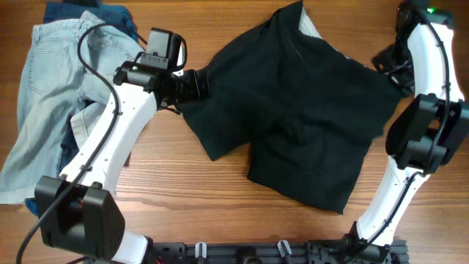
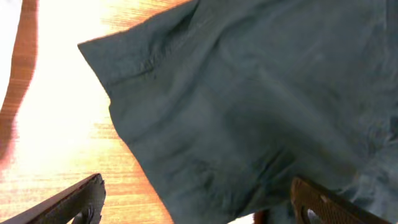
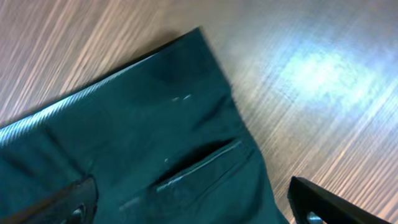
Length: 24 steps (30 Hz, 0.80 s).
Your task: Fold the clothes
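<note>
A robotics lab — left arm (image 1: 110, 132), right arm (image 1: 432, 59), wooden table (image 1: 220, 205)

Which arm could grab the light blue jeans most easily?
Probably the left. The light-blue jeans lie on its side, partly under the left arm, and the left gripper is open nearby. The right gripper is across the black shorts, much farther away.

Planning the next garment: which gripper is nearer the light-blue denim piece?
Left. The left gripper is at the black shorts' edge facing the light-blue denim; the right gripper is at their far side.
</note>
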Motion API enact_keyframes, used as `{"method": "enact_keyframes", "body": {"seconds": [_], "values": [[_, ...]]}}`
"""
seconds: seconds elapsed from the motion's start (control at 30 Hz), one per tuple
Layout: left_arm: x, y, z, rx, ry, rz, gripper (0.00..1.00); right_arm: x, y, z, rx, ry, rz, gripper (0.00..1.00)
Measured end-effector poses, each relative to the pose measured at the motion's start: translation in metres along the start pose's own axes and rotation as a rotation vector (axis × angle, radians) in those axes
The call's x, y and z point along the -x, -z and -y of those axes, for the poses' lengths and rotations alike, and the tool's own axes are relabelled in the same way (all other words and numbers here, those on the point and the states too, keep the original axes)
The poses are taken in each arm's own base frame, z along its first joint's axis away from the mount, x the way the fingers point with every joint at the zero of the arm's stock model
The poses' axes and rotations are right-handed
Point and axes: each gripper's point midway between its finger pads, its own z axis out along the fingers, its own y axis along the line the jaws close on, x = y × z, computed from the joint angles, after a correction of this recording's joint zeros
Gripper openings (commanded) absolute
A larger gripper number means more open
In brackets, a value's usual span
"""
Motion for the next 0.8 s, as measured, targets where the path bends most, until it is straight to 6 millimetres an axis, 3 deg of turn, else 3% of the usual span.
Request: {"method": "enact_keyframes", "body": {"seconds": [0.07, 0.1, 0.13, 0.23, 0.33, 0.43, 0.47, 0.6, 0.8], "values": [[0.005, 0.000, 0.002, -0.010, -0.002, 0.020, 0.94, 0.000, 0.005, -0.007, 0.043, 0.090, -0.010, 1.00], [0.009, 0.000, 0.004, -0.017, -0.005, 0.035, 0.87, 0.000, 0.006, -0.010, 0.057, 0.112, -0.010, 1.00], [0.014, 0.000, 0.006, -0.026, -0.006, 0.057, 0.83, 0.000, 0.015, -0.017, 0.118, 0.203, -0.007, 1.00], [0.027, -0.002, 0.005, -0.030, -0.003, 0.099, 0.86, -0.003, 0.050, -0.038, 0.301, 0.364, 0.021, 1.00], [0.037, -0.023, -0.020, 0.019, 0.035, 0.092, 0.91, -0.014, 0.112, -0.046, 0.507, 0.512, 0.080, 1.00], [0.040, -0.066, -0.067, 0.083, 0.096, 0.028, 0.91, -0.026, 0.168, -0.045, 0.631, 0.610, 0.167, 1.00], [0.038, -0.078, -0.079, 0.093, 0.109, 0.004, 0.91, -0.030, 0.177, -0.045, 0.651, 0.630, 0.180, 1.00], [0.033, -0.107, -0.106, 0.101, 0.100, -0.048, 0.88, -0.045, 0.186, -0.051, 0.680, 0.687, 0.172, 1.00], [0.043, -0.110, -0.099, 0.073, 0.014, -0.014, 0.77, -0.047, 0.187, -0.053, 0.687, 0.694, 0.170, 1.00]]}}
